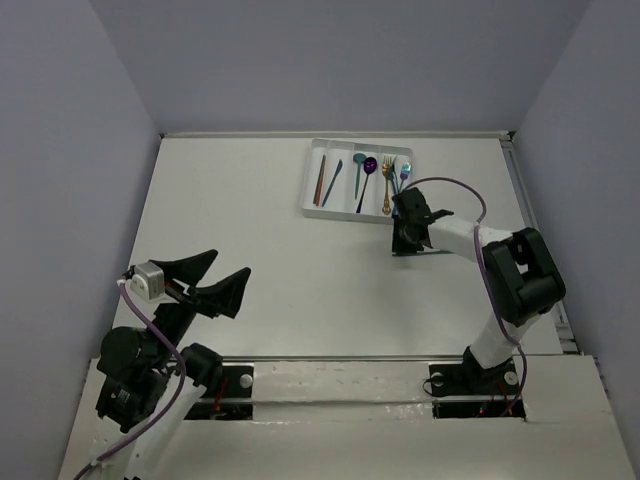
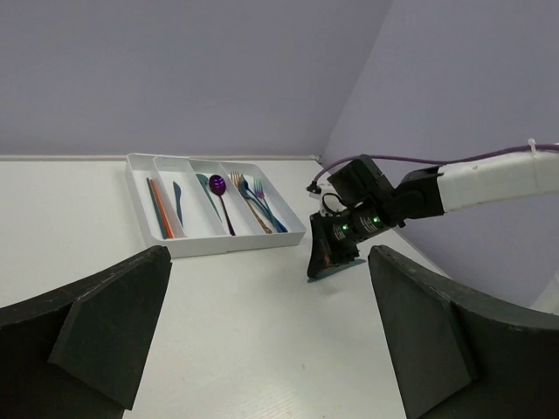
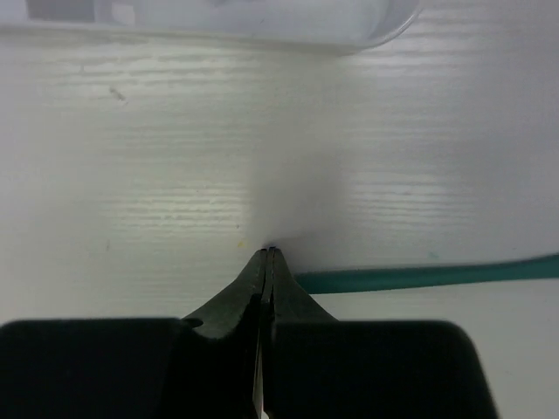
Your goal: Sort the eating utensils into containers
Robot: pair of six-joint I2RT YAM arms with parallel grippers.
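Observation:
The white tray (image 1: 310,190) stands at the far middle of the table. Its compartments hold red-orange and teal chopsticks (image 1: 321,180), a purple spoon (image 1: 370,165), a gold fork (image 1: 387,180) and blue pieces. It also shows in the left wrist view (image 2: 218,247). One teal knife (image 3: 437,276) lies flat on the table just in front of the tray (image 1: 425,252). My right gripper (image 3: 269,253) is shut, with its tips down on the table next to that knife's end and nothing between the jaws. My left gripper (image 1: 228,265) is open and empty, raised at the near left.
The right arm (image 2: 489,183) with its purple cable reaches across the right side toward the tray. Grey walls close in the table on the left, right and back. A metal rail (image 1: 535,240) runs along the right edge.

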